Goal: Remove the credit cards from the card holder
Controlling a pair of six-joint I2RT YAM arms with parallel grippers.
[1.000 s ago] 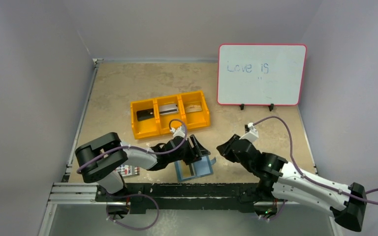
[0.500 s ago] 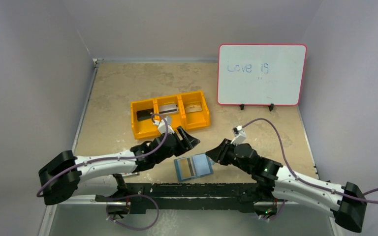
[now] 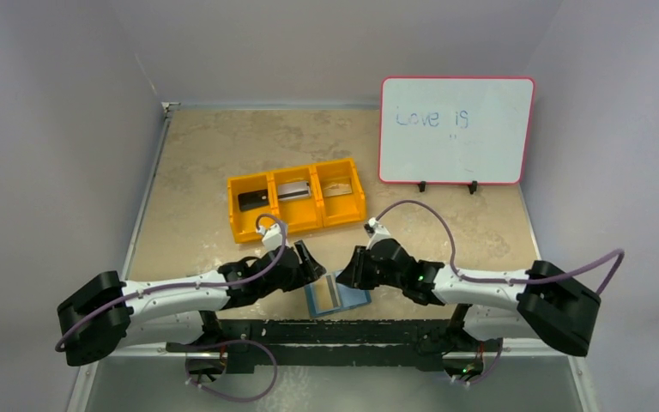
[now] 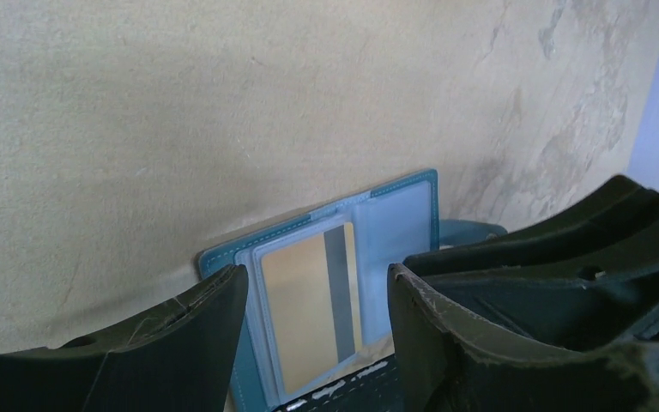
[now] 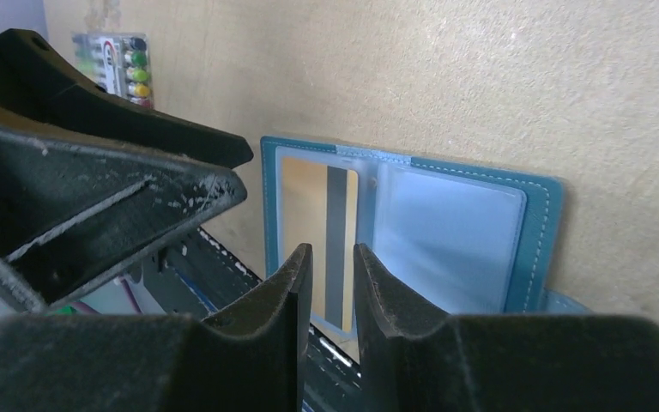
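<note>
Overhead and wrist views of the beige stone-patterned desk (image 3: pixel 214 146). The small teal-blue booklet-style card holder (image 3: pixel 337 294) (image 4: pixel 395 215) (image 5: pixel 446 232) lies open and flat at 6 o'clock on the desk, at its near edge, with the paler blue-grey inside facing up. Its snap tab (image 5: pixel 566 300) sticks out from the outer edge of the empty leaf. One thin tan-gold credit card with a grey stripe (image 3: pixel 328 292) (image 4: pixel 305 309) (image 5: pixel 302 197) sits in the clear pocket of one leaf; the pocket of the other leaf shows no card.

The left pincer (image 3: pixel 311 260) (image 4: pixel 317 273) stands at 10 o'clock from the holder, jaws well apart with nothing between them. In its wrist view the carded leaf shows through the gap. The right pincer (image 3: pixel 347 273) (image 5: pixel 333 251) stands at 2 o'clock from the holder, jaws parted by only a narrow slot and holding nothing. In its wrist view the card's grey stripe lines up with that slot.

The orange plastic three-compartment bin (image 3: pixel 296 225) lies at 11 o'clock from the holder, well apart. It holds a black card (image 3: pixel 253 200), a silver-grey card (image 3: pixel 293 190) and a tan card (image 3: pixel 336 188), one in each compartment. A red-framed whiteboard (image 3: pixel 455 130) stands upright at 1 o'clock. A clear pack of coloured markers (image 5: pixel 123 60) lies beyond the left pincer in the right wrist view.
</note>
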